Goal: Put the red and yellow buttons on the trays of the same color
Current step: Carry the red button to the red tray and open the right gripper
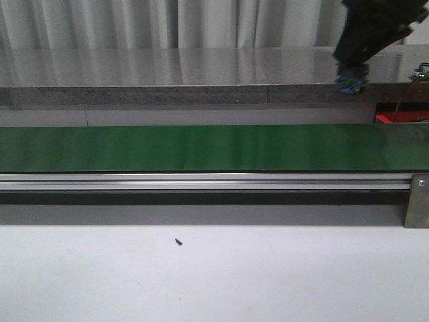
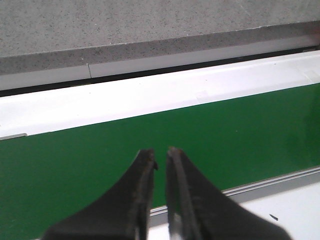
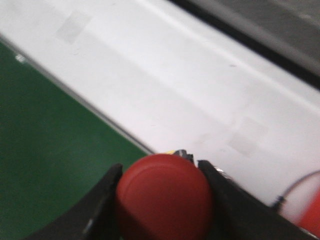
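Red button [image 3: 165, 197] is clamped between the right pincer [image 3: 162, 200] fingers, dome toward the wrist camera, filling the gap between both pads; it hangs over the edge where the green conveyor belt [image 1: 201, 147] meets the white strip beside it. Biggest things first: white worktop [image 1: 214, 275] across the foreground of the front view, belt running full width behind it on an aluminium rail [image 1: 201, 181], grey speckled ledge [image 1: 167, 96] behind that, curtain at the back. Right arm [image 1: 372, 33] shows top right in the front view, dark and blurred, above the far right of the belt. A red tray corner [image 1: 392, 118] peeks out just past the belt's far edge on the right; a blurred red patch [image 3: 310, 215] at the right wrist view's corner may be the same thing, can't tell. Left pincer [image 2: 161, 157] hangs over the belt near its front rail, fingers nearly together with only a thin slit, gripping nothing. Small dark speck [image 1: 178, 241] on the worktop, well apart from everything.
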Tool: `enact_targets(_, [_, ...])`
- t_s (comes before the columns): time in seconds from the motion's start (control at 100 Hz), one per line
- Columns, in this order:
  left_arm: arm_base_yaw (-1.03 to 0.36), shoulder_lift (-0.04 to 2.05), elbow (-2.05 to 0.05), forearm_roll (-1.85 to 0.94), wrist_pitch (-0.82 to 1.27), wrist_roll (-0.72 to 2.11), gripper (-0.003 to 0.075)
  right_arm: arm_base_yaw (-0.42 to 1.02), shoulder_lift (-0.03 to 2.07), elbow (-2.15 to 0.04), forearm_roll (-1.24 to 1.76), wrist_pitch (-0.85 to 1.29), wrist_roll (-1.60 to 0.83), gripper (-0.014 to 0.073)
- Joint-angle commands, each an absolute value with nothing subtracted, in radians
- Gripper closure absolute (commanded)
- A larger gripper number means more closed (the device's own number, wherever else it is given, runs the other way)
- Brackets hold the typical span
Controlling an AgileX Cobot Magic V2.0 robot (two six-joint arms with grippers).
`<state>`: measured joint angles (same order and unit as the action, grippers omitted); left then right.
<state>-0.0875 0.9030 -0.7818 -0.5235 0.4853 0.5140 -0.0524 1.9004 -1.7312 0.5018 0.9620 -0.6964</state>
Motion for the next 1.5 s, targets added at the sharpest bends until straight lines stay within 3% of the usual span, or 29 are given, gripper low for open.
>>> enact_targets(0.0, [-0.097,0.896,-0.811,-0.553,0.429,0.514,0.0659,-0.147,1.833,-1.803,0.517,0.953,-0.682,0.0398])
enact_targets(0.31, [-0.097,0.896,-0.811,-0.553,0.429,0.514,0.0659,-0.317,1.933,-1.890,0.520,0.874,-0.679,0.0398])
enact_targets(0.71, [-0.097,0.896,-0.811,-0.554,0.430,0.514,0.0659,-0.324,2.169,-2.047,0.514,0.867,-0.679,0.0398])
enact_targets(1.3, [-0.097,0.896,-0.811,-0.555,0.436,0.514,0.0659,-0.324,2.254,-2.047,0.502,0.856,-0.679,0.0396])
enact_targets(1.39, [-0.097,0.896,-0.811,-0.555,0.436,0.514,0.0659,-0.325,2.254,-2.047,0.502,0.852,-0.679,0.0337])
enact_targets(1.49, [-0.097,0.896,-0.811,-0.556,0.436,0.514,0.0659,-0.325,2.251,-2.048,0.502,0.857,-0.679,0.0161])
